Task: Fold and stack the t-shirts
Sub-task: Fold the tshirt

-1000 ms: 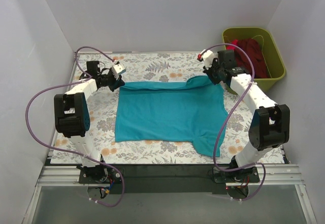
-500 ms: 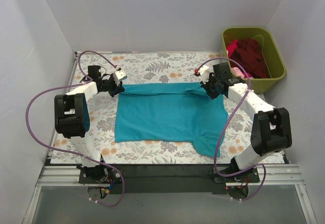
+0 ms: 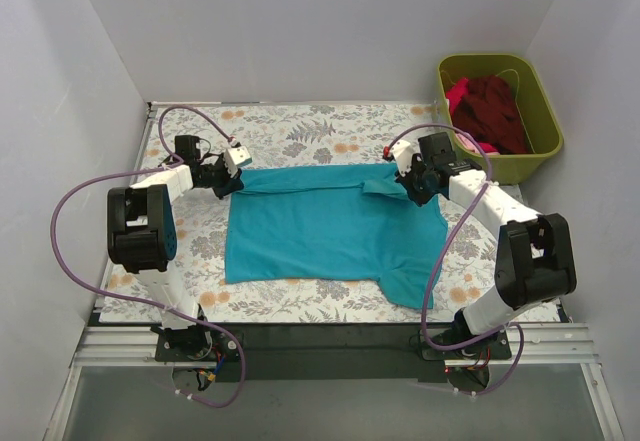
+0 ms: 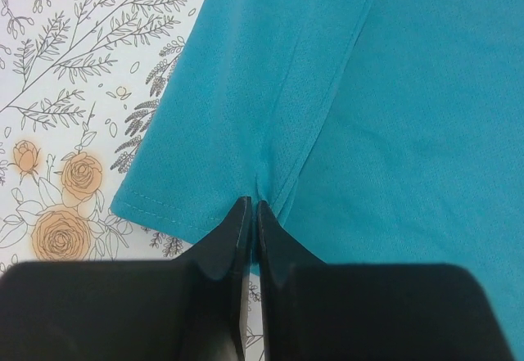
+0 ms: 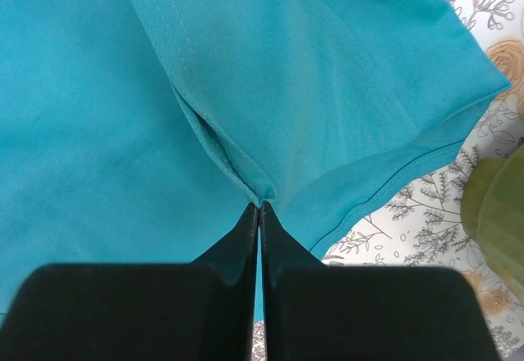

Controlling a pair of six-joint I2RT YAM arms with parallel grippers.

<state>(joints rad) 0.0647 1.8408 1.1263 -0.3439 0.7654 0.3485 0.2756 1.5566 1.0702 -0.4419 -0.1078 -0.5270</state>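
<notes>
A teal t-shirt (image 3: 330,226) lies spread on the flowered table cover, its far edge folded toward me. My left gripper (image 3: 233,183) is shut on the fold at the shirt's far left corner; in the left wrist view its tips (image 4: 252,207) pinch a crease of teal cloth (image 4: 344,115). At the far right corner my right gripper (image 3: 415,191) is shut on a bunched fold; in the right wrist view its tips (image 5: 259,206) clamp the teal cloth (image 5: 246,74). A dark maroon t-shirt (image 3: 497,111) with some pink cloth lies in the bin.
The olive-green plastic bin (image 3: 545,121) stands at the back right, on the cover's corner; its rim (image 5: 495,214) shows at the right wrist view's edge. White walls enclose the table on three sides. Purple cables loop from both arms.
Both grippers have drawn the shirt's far edge toward me and lower, laying a folded band along the top. The right side's fold now bunches near the right gripper.
</notes>
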